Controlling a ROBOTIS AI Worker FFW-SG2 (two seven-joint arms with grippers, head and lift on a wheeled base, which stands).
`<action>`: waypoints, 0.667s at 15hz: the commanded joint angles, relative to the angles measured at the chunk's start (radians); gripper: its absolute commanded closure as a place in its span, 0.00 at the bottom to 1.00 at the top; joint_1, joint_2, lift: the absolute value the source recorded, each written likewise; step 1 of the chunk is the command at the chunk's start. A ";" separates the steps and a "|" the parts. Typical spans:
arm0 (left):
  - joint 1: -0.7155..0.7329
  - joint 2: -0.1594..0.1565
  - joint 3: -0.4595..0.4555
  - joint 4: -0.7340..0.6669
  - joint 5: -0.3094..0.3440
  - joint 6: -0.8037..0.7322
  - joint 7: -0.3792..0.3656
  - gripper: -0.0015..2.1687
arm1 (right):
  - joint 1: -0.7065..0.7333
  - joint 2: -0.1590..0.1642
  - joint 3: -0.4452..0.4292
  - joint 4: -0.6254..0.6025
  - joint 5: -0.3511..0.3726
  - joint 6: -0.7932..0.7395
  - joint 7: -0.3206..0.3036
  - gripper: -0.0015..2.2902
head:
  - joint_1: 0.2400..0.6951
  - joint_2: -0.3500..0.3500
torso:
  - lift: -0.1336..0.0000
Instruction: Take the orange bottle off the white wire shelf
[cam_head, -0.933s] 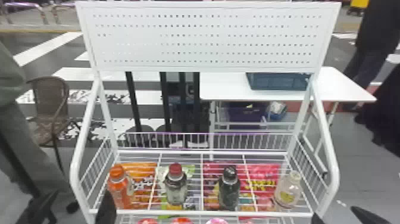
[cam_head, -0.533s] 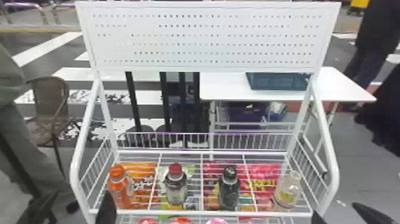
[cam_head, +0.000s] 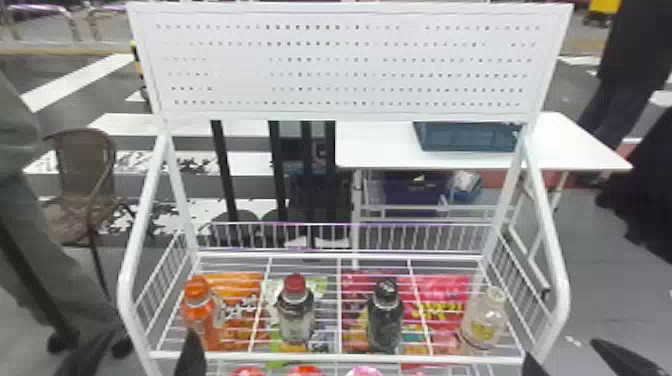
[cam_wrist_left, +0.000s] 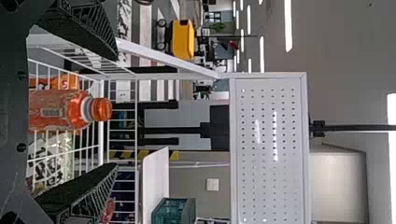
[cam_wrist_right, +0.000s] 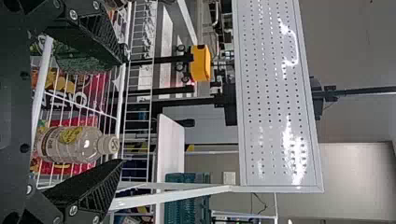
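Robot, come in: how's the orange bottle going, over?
Left gripper open, facing orange bottle. Right gripper open, empty. Bottle ungripped, upright on shelf. Front rail low before it.

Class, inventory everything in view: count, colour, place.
orange bottle: one, orange, leftmost
red-capped bottle: one, greyish, second from left
black-capped bottle: one, dark, third
clear bottle: one, colourless, rightmost
packets: several, orange, green, red, beneath wires
wire shelf: one, white, centre
perforated board: one, white, above shelf
table: one, white, behind
crate: one, teal, on table
chair: one, brown, behind left
cart: one, yellow, background
left gripper: one, black, front left
right gripper: one, black, front right
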 joint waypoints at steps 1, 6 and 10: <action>-0.045 0.002 -0.031 0.106 -0.002 -0.031 0.002 0.04 | 0.002 -0.001 0.000 -0.003 0.000 0.000 0.001 0.07 | 0.57 0.50 | 1.00; -0.159 -0.001 -0.075 0.331 0.002 -0.120 0.023 0.04 | 0.008 -0.003 0.000 -0.004 -0.002 0.000 0.002 0.07 | 0.57 0.50 | 1.00; -0.258 0.001 -0.078 0.494 0.073 -0.169 0.011 0.04 | 0.008 -0.003 0.000 -0.003 -0.002 0.000 0.009 0.07 | 0.57 0.50 | 1.00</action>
